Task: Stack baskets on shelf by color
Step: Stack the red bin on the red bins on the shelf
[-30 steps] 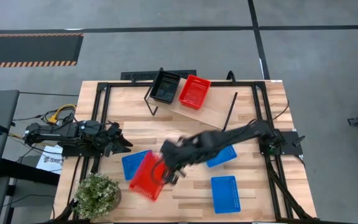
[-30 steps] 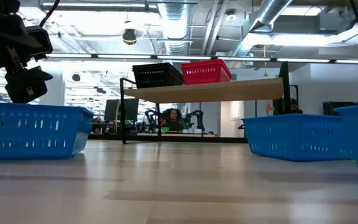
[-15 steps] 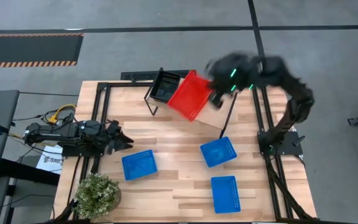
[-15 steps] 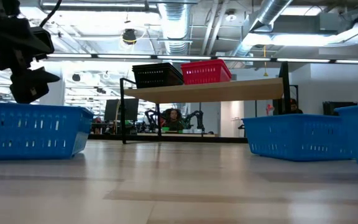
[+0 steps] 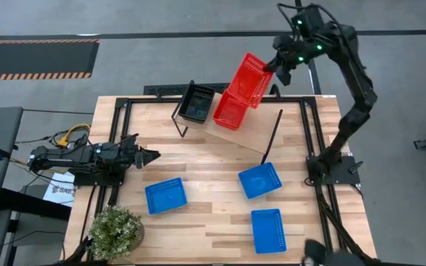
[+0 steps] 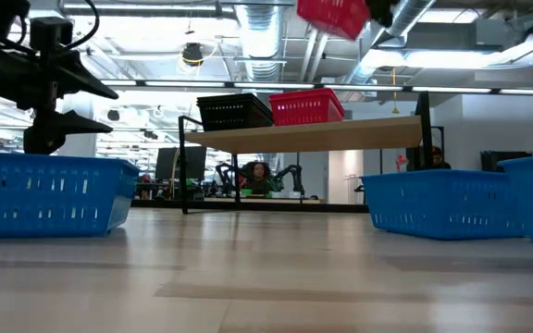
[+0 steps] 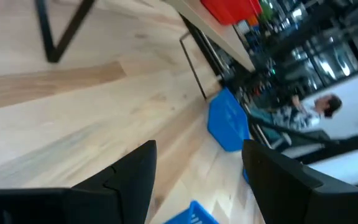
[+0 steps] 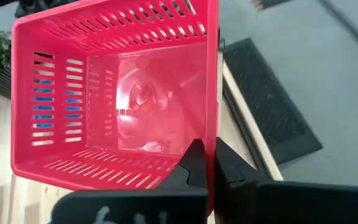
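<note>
Two red baskets show, three blue ones and one black stack. The shelf [image 5: 251, 131] serves as landmark: on its board sit the black baskets [image 5: 197, 103] at one end and, just beside them, a red basket [image 5: 231, 109]. The black ones are nested, and their number cannot be told.

The second red basket [image 5: 252, 80] hangs in the air above the shelf's far edge, tilted steeply, over the red one already on the board and apart from it. The right gripper [image 5: 278, 68] is clenched on its rim; in the right wrist view the two fingers pinch the basket's side wall [image 8: 213, 93] between them, with the basket's open mouth facing the camera.

The three blue baskets lie on the tabletop on the near side of the shelf: one [image 5: 259, 180] close by its leg, one [image 5: 268, 230] farther toward the table's near edge, one [image 5: 165, 196] off toward the left arm.

The left gripper [image 5: 150, 155] hovers low over the table, well apart from the shelf, its fingers spread and holding nothing.
</note>
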